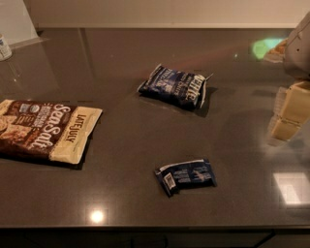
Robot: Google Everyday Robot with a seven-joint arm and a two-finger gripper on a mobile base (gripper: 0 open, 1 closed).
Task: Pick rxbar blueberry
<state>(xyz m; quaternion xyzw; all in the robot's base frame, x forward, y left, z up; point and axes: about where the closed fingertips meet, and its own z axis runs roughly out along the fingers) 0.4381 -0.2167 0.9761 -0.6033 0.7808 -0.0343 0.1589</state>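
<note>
Counter (121,150), dark.
1. Rxbar (186,176): lying flat, front centre, barcode end to the left.
2. Chip bag (175,87): behind the rxbar, apart from it.
3. Sea Salt bag (46,130): far left.
4. My gripper (289,112): at the right edge, well apart from the rxbar; whether it is apart or together, I cannot tell.

One rxbar blueberry (185,176), one blue chip bag (174,86), one Sea Salt bag (46,131), one tool (289,112) at right edge.

Likely a kitchenette: dark polished stone desk (145,63) below a pale wall (169,12), bearing a Sea Salt chip bag (46,131). Gripper (288,116) hangs far right of that bag.
</note>
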